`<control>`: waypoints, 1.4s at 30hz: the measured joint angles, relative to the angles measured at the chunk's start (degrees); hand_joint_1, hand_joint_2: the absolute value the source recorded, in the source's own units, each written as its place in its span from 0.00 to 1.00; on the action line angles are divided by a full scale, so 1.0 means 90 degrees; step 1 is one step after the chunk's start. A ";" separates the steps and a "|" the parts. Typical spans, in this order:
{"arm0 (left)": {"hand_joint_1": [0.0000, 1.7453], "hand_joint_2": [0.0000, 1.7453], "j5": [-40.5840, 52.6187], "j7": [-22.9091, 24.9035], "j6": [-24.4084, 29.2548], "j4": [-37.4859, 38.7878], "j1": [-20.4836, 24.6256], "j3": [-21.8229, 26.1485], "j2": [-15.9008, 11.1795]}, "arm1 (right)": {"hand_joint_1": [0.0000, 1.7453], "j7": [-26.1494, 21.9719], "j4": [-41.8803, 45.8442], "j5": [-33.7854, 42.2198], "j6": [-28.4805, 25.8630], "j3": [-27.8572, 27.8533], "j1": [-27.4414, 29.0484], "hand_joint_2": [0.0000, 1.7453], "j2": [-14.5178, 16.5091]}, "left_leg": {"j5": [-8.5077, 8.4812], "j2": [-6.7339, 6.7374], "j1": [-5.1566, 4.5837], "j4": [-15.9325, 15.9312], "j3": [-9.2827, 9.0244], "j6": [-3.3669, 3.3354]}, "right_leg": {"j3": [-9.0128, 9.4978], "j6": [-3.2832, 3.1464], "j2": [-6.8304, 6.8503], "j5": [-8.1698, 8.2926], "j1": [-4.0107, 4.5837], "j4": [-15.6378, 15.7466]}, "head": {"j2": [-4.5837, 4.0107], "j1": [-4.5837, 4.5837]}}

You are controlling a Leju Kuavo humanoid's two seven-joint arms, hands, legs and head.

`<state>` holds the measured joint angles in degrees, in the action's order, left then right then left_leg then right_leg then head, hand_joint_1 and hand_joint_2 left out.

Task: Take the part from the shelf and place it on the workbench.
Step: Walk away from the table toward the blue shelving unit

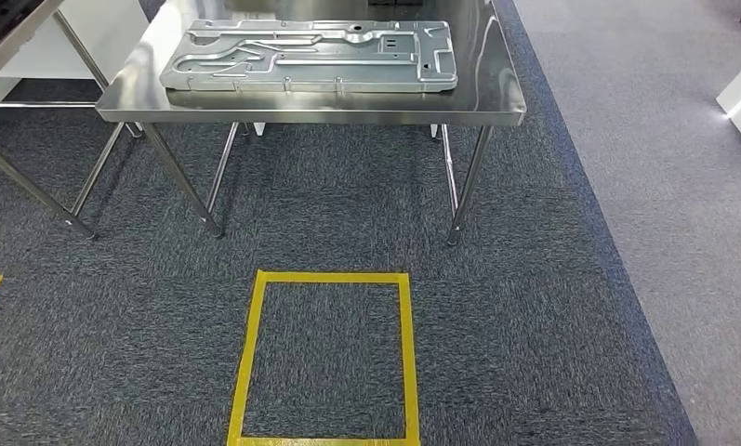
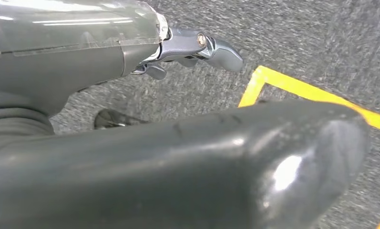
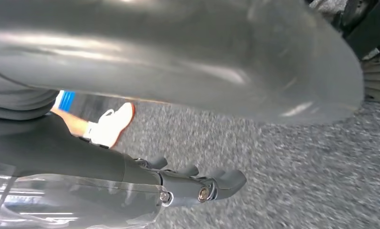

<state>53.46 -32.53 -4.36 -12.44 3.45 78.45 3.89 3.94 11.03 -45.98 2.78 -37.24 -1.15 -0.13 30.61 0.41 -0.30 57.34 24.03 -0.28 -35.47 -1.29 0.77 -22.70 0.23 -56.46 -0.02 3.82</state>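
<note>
Both hands, left (image 2: 197, 47) and right (image 3: 197, 188), hang empty, fingers loose. Part (image 1: 310, 56) lies on bench (image 1: 329, 116); placing looks done, so stepping away seems next.

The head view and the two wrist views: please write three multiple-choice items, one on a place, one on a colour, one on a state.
1. Where does the metal part lie?
A. on the steel workbench
B. on the carpet
C. inside the taped square

2. What colour is the taped square on the floor?
A. red
B. yellow
C. white

3. What does the left hand hold?
A. the part
B. a cloth
C. nothing

Key: 1 A, the part rests flat on the tabletop; 2 B, the tape is yellow; 3 C, the fingers hang over bare carpet.
</note>
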 joint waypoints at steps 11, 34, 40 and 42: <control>0.00 0.00 0.0151 0.0165 -0.0082 0.0001 0.0036 -0.0008 -0.0012 | 0.00 -0.0186 -0.0026 0.0133 -0.0112 -0.0271 0.0016 0.00 0.0077 | -0.0547 0.0071 -0.0053 -0.0464 0.0509 -0.0241 | -0.0312 0.0274 -0.0057 -0.1008 -0.0085 -0.1943 | 0.0000 -0.0002; 0.00 0.00 0.0265 0.0276 -0.0066 0.0010 0.0043 -0.0064 -0.0064 | 0.00 -0.0432 -0.0036 0.0145 0.0165 -0.0383 0.0036 0.00 0.0089 | 0.0083 0.0023 -0.0021 -0.0509 -0.0231 -0.0074 | 0.0033 0.0173 0.0011 0.0028 -0.0061 -0.0075 | 0.0000 -0.0002; 0.00 0.00 0.0386 0.0346 -0.0045 0.0019 0.0016 -0.0113 -0.0065 | 0.00 -0.0275 -0.0045 0.0139 0.0325 -0.0450 0.0033 0.00 0.0097 | -0.0212 -0.0055 -0.0040 -0.0463 0.0115 -0.0221 | -0.0582 0.0260 -0.0057 -0.1107 -0.0092 -0.1870 | 0.0000 -0.0002; 0.00 0.00 0.0432 0.0348 -0.0061 0.0019 0.0015 -0.0146 -0.0066 | 0.00 -0.0229 -0.0050 0.0137 0.0322 -0.0464 0.0037 0.00 0.0103 | -0.0251 -0.0142 -0.0044 -0.0370 0.0255 -0.0203 | -0.0327 0.0252 -0.0080 -0.1003 -0.0094 -0.1682 | 0.0000 -0.0002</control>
<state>57.35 -29.40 -4.91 -12.26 3.58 77.14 3.29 1.88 10.58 -44.75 5.68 -41.41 -0.81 0.80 28.34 -0.87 -0.70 54.02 26.32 -2.11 -38.41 0.98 0.05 -31.72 -0.62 -71.60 -0.02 3.80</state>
